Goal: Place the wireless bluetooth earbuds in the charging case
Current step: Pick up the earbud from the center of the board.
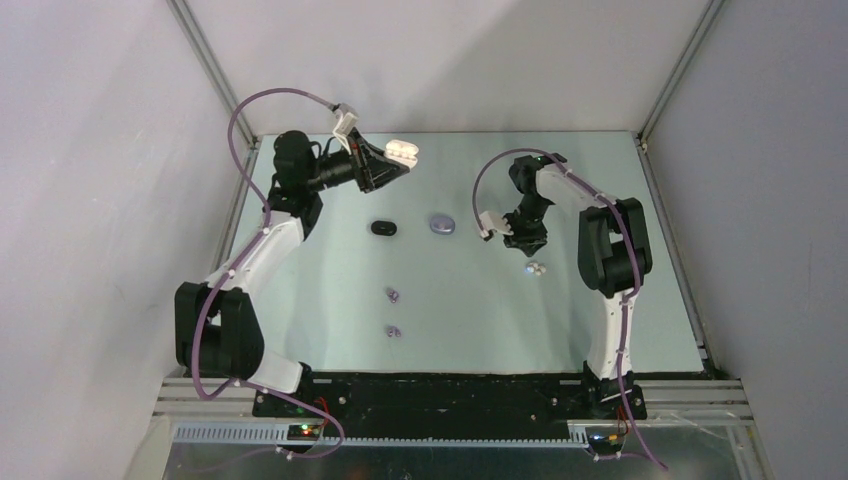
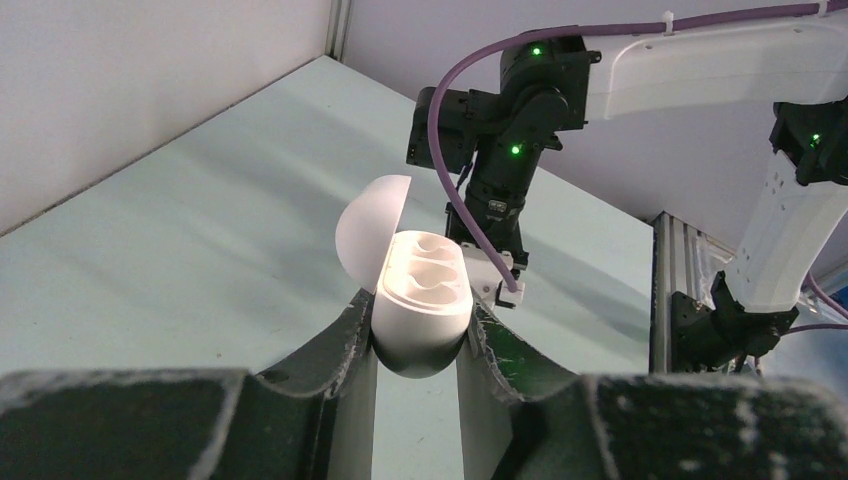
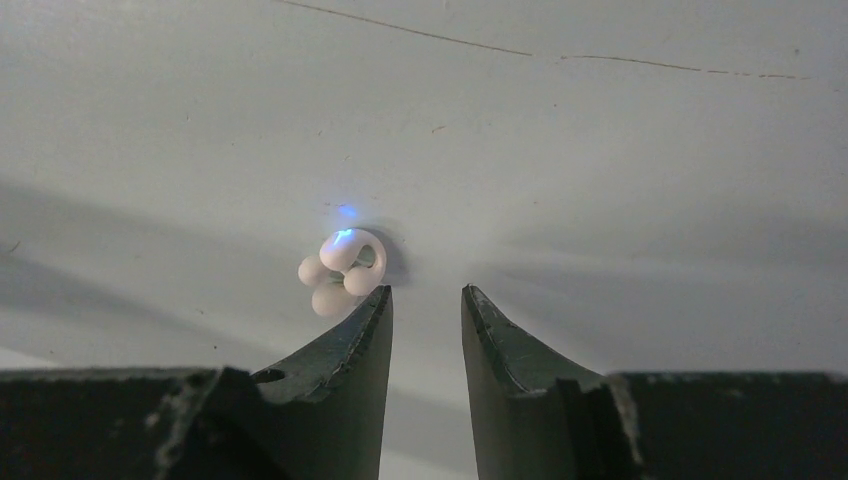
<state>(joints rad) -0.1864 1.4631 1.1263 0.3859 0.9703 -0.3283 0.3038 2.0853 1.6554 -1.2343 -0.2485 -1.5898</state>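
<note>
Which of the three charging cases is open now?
The white case, clamped between the left fingers, lid raised. The black case and the lavender case lie shut on the table.

Two arms of white links and black joints, left arm, right arm, lavender cable looped along each, green status lights, dark scuffed tool fingers, black bases at six o'clock

middle of the table is mostly free to pass through. only the lavender earbuds sit left of centre, with a black case and a lavender case side by side further back. the left gripper clamps the white case up in the air over the back left. the right gripper hangs low by the white earbuds, which lie just off one fingertip, nothing between its fingers. walls box in both sides.
</note>
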